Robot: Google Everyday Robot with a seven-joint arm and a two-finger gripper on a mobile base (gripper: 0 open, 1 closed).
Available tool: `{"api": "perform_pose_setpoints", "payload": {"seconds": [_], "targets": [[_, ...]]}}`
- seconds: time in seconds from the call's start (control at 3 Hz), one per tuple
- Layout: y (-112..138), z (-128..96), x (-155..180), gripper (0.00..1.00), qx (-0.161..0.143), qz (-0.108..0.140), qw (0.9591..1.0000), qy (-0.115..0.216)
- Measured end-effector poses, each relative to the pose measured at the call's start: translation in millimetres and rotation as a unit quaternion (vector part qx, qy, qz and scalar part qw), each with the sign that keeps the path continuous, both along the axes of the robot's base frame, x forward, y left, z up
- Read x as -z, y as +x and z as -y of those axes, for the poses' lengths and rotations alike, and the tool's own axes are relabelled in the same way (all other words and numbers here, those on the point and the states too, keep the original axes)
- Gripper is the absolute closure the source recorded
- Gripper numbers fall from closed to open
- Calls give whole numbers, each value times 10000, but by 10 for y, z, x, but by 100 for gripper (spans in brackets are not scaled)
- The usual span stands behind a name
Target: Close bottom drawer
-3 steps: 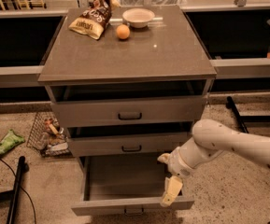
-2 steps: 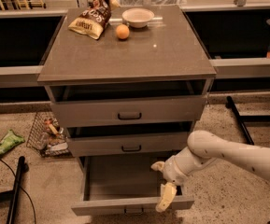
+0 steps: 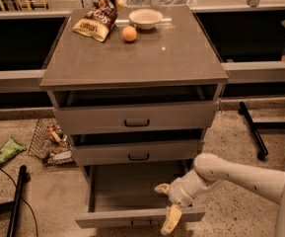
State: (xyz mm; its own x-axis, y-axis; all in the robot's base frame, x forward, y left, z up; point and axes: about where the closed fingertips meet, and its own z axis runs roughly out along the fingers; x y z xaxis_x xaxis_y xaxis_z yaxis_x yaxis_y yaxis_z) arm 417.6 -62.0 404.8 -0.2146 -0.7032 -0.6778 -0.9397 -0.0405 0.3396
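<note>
Bottom drawer point(image 3: 124, 189) is wide open, pulled well out from the grey cabinet point(image 3: 132, 63) toward 6 o'clock, its plain box interior in full view and its front panel down at the lower edge of the view. The gripper point(image 3: 167, 205) sits at the drawer's right front corner, at the end of the white arm point(image 3: 240, 176) reaching in from 3 o'clock. Its fingers point(image 3: 170, 221) are spread apart: one points toward 9 o'clock over the interior, the other hangs toward 6 o'clock, crossing the top edge of the front panel, nothing pinched between them. Above, the middle drawer point(image 3: 137, 153) and the top drawer point(image 3: 134, 117) each show a dark gap. Up on the cabinet top at 12 o'clock: a snack bag point(image 3: 96, 19), an orange point(image 3: 129, 33) just beside it, and a white bowl point(image 3: 146, 18). On the floor at 9 o'clock, a wire basket point(image 3: 51, 141) and a green packet point(image 3: 6, 151).
</note>
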Motion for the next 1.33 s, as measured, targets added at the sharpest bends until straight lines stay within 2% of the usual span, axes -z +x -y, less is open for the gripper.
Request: {"api": "perform_pose_setpoints", "payload": {"seconds": [0.33, 0.67, 1.0, 1.33], "targets": [[4, 90, 403, 0, 29, -222, 9995, -236], [-34, 408, 1061, 0, 270, -451, 9974, -485], [-112, 610, 1529, 14, 389, -610, 9949, -699], [-165, 716, 1839, 37, 421, -719, 9929, -852]]}}
